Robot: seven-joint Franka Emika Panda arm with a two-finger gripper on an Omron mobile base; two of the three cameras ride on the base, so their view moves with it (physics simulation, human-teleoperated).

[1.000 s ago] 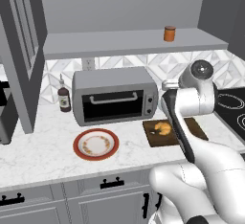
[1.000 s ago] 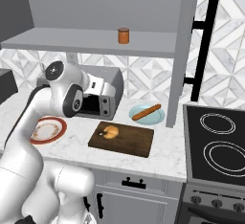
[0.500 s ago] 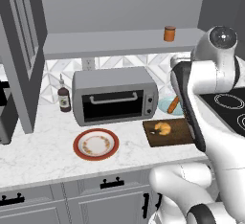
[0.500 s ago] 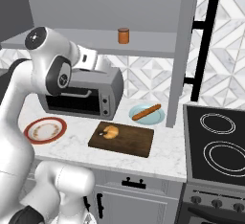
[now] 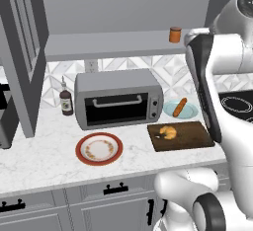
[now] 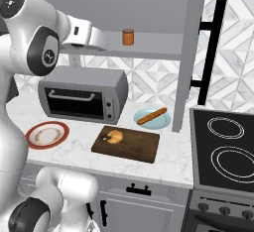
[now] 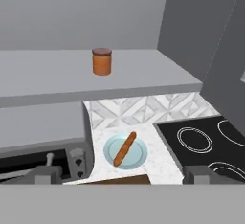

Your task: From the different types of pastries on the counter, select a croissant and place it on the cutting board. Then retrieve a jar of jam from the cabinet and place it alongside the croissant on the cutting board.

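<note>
The gripper (image 7: 119, 175) is raised near the shelf, its fingers wide apart and holding nothing. The jar of jam (image 7: 102, 61) stands on the cabinet (image 6: 163, 45) shelf at its 12 o'clock. The croissant (image 6: 114, 136) lies on the cutting board (image 6: 139, 146).

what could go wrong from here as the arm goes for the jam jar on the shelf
1. The small orange jar with a brown lid stands alone on the flat grey shelf, well back from the front edge. An off-centre approach by the end effector might tip it or push it further back.

2. The golden curled croissant lies at one end of the dark brown wooden cutting board. Setting the jar down too near could knock it.
</note>
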